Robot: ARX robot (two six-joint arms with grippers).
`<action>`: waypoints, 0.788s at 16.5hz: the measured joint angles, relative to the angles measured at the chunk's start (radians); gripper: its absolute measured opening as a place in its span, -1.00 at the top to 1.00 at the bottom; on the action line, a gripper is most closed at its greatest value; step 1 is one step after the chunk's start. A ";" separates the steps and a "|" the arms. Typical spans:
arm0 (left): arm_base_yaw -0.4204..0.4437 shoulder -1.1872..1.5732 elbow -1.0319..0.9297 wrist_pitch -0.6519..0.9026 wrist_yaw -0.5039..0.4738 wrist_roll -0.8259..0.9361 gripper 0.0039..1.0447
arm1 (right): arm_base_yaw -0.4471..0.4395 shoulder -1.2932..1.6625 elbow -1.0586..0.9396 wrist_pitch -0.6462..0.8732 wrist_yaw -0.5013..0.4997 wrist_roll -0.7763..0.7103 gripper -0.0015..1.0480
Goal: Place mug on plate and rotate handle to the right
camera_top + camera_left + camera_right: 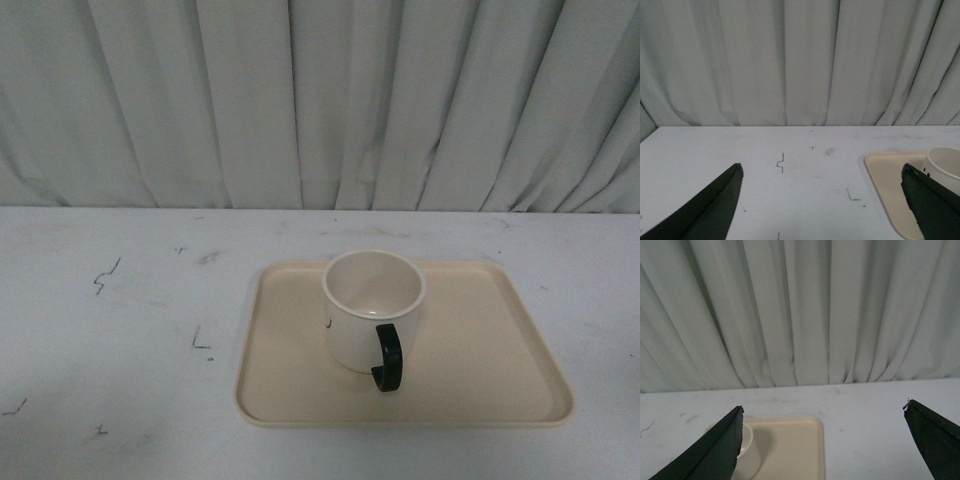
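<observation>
The cream mug [370, 305] stands upright on the beige plate [490, 360], near its middle. Its black handle [387, 357] points toward the camera, slightly to the right. The smiley face is mostly hidden; only a small black mark shows on the mug's left side. Neither arm shows in the front view. My left gripper [822, 200] is open and empty above the table, left of the plate [887, 175] and mug [944, 162]. My right gripper [822, 440] is open and empty, with the plate [790, 450] and the mug [747, 450] below it.
The white table [120, 330] carries small black pen marks [105, 275] on its left half. A grey pleated curtain [320, 100] hangs behind the table's far edge.
</observation>
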 joint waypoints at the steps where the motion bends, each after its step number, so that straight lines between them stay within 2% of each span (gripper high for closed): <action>1: 0.000 0.000 0.000 0.000 0.000 0.000 -0.89 | 0.005 0.097 0.057 -0.052 -0.016 0.023 -0.87; 5: 0.000 0.000 0.000 0.000 0.000 0.000 -0.88 | 0.043 0.430 0.185 -0.101 -0.078 0.143 -0.87; 8: 0.000 0.000 0.000 0.000 0.000 0.000 -0.88 | 0.069 0.605 0.287 -0.058 -0.090 0.166 -0.87; 13: 0.000 0.000 0.000 0.000 0.000 0.000 -0.88 | 0.119 0.937 0.463 -0.086 -0.105 0.181 -0.87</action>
